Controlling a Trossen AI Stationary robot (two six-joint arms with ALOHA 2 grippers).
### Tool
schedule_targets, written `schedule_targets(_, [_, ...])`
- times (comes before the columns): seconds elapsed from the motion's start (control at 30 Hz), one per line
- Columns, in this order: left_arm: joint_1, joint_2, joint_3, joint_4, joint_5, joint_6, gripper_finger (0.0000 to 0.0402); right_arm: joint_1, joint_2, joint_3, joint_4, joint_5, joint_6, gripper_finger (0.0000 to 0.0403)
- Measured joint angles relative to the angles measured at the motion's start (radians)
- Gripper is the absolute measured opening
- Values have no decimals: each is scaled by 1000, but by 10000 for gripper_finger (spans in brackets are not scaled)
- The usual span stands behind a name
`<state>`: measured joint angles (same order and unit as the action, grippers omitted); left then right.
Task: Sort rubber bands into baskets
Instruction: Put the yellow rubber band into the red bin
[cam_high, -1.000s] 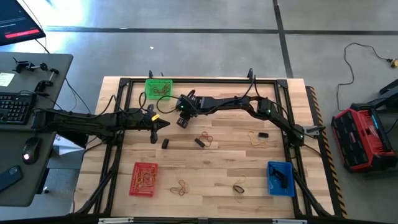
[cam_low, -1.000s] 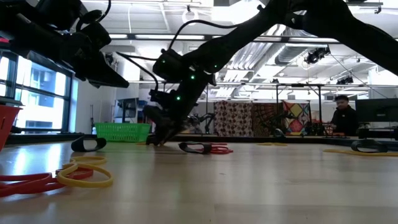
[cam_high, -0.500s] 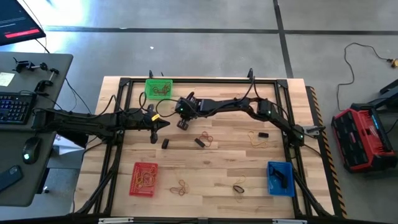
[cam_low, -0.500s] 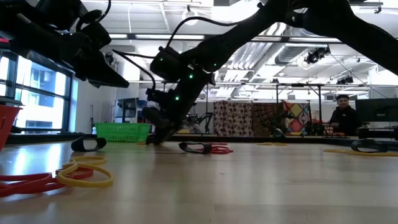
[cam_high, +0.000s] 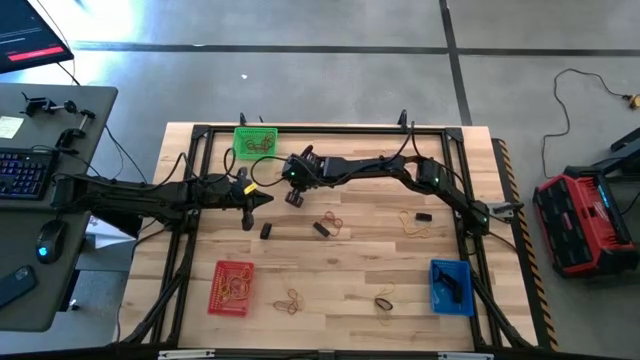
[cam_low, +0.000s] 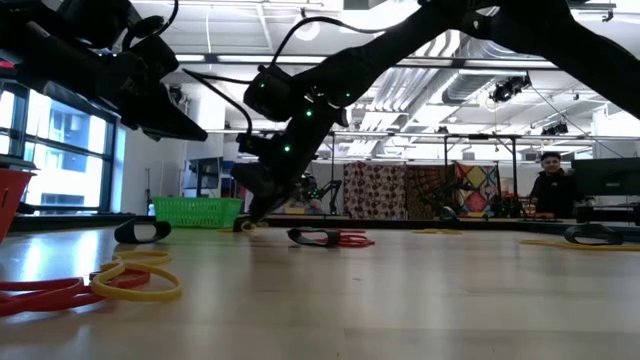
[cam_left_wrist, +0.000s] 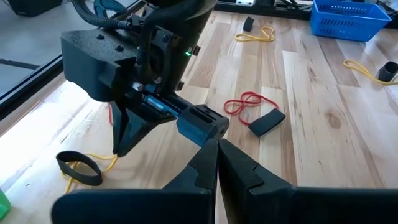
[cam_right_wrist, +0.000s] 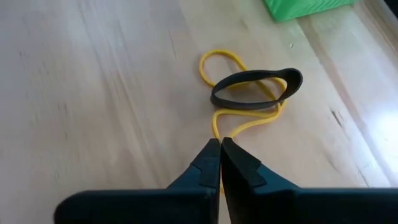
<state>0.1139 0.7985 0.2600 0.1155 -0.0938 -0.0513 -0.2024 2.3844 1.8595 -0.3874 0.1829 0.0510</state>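
No brand, label or writing can be read on the table things. The right gripper reaches across the wooden table toward the green basket; its dark fingers are pressed together with no gap, their tips pinching a thin yellow rubber band that trails off along the boards. A wider black band stands on edge as an oval hoop across that yellow loop, just ahead of the fingertips. The left gripper hangs close beside it, also closed tight, holding nothing. Around them lie a red band touching a wide black band, and farther off a yellow band. The red basket sits near the front left with bands inside, the blue basket at the front right; both are plastic mesh. More loose bands lie between them. A black metal frame rims the table. Beyond it, a person sits in the room behind, and a red case rests on the floor.
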Motion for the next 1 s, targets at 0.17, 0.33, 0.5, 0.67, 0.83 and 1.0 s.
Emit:
schedule_targets(0.17, [0,0,0,0,0,0,2,5,-9,1,-1,3,0,0])
schedule_targets(0.33, [0,0,0,1,0,0,2,21,-58,2,-2,53,-24,0])
schedule_targets(0.5, [0,0,0,1,1,0,2,24,-110,3,-21,82,-36,0])
schedule_targets(0.67, [0,0,0,1,1,0,2,28,-144,3,-23,106,-73,0])
schedule_targets(0.83, [0,0,0,11,3,-9,4,42,-166,4,-25,108,-78,0])
schedule_targets(1.0, [-12,0,0,20,-84,7,29,62,-194,4,-19,107,-93,0])
